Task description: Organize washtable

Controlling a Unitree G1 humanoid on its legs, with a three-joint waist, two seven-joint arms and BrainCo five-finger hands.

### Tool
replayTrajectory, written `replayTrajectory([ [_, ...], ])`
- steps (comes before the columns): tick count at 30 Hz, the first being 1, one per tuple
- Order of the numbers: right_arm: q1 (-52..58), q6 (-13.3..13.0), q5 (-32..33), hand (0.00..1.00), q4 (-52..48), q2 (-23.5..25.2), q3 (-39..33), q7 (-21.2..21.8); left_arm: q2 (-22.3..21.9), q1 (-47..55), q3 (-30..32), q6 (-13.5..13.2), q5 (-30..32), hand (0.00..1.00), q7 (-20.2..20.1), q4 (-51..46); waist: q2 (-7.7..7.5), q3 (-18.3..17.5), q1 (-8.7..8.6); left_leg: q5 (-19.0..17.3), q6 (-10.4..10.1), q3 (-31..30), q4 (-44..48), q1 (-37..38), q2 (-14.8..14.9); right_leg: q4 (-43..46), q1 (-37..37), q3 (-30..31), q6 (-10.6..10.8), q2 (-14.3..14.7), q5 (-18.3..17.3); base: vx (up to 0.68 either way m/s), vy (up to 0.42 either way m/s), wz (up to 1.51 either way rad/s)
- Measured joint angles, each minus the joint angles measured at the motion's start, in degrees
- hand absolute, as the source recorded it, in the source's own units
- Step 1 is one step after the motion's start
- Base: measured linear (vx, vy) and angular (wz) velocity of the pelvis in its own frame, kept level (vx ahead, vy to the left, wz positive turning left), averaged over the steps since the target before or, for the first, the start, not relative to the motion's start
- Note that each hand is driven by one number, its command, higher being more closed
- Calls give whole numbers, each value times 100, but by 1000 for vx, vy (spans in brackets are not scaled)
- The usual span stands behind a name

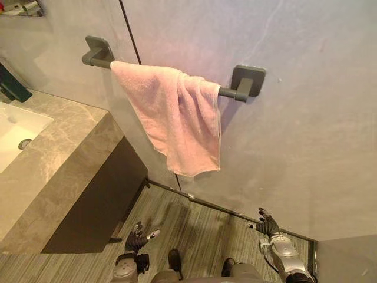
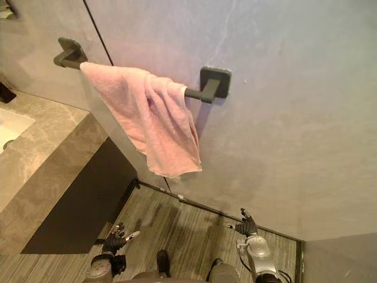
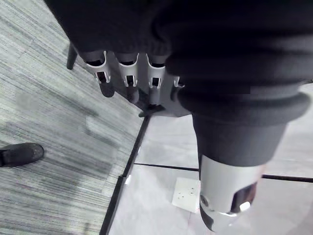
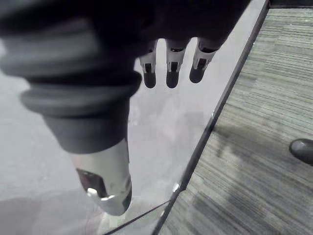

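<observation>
Left eye view: towel [image 1: 177, 118] covers most of bar [image 1: 227, 92]; sink [image 1: 15, 132] cut off.

Pink towel [image 2: 147, 118] over grey wall bar [image 2: 192, 93] — washtable [image 2: 44, 147] alongside

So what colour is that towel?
The towel is pale pink; left eye view shows it best.

1. A bathroom: a pink towel [image 1: 177, 121] hangs over a grey wall-mounted bar [image 1: 230, 93].
2. A marble-patterned washtable [image 1: 70, 141] has a white basin [image 1: 15, 132] with a drain [image 1: 25, 143] sunk into its top.
3. Smooth grey wall panels [image 1: 306, 130] meet a striped plank floor [image 1: 194, 230].
</observation>
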Motion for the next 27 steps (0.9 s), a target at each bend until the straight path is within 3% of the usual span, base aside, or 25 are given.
replayTrajectory([
  [4,138,32,-15,0,-220,133,-15,-1,-264,103,125,7,54,0,-5,13,21,14,55,-21,4,10,-5,5,-7,-2,-3,-48,32,-7,-24,-206,51,10],
  [5,290,31,-14,0,-404,196,-28,-2,-340,111,141,26,63,0,-7,11,-136,16,107,-102,2,73,85,-20,-89,-103,-8,-98,115,-165,14,-95,85,9],
  [6,392,29,-16,0,-501,262,-41,-4,-404,120,191,38,68,0,-7,10,-190,0,161,-205,126,202,599,-59,-177,-109,19,-87,144,-272,31,-39,79,8],
  [7,455,30,-16,0,-566,255,-29,-3,-432,161,193,42,73,0,-7,10,-192,-3,157,-316,187,194,806,-40,-191,-104,39,-74,145,-264,31,12,56,7],
  [8,562,42,-17,0,-649,306,-51,-13,-446,256,231,57,74,0,-1,23,-77,-92,124,-510,273,168,482,140,-192,-66,24,41,156,-222,52,-20,60,7],
  [13,699,69,-20,0,-643,429,-31,-5,-489,331,235,59,88,0,-2,23,-119,-126,136,-465,213,278,12,317,-318,-155,3,119,185,-239,128,-22,44,-4],
  [23,802,87,-22,0,-385,509,-62,-8,-556,311,236,81,104,0,-6,141,-114,-292,146,-409,223,268,-2,477,-343,-200,198,143,218,-216,149,55,-4,-2],
  [27,751,91,-21,0,-162,593,-197,-20,-540,205,226,83,108,0,-5,247,-172,-344,154,-298,314,147,-3,464,-360,-267,283,18,214,-177,184,176,-31,17],
])
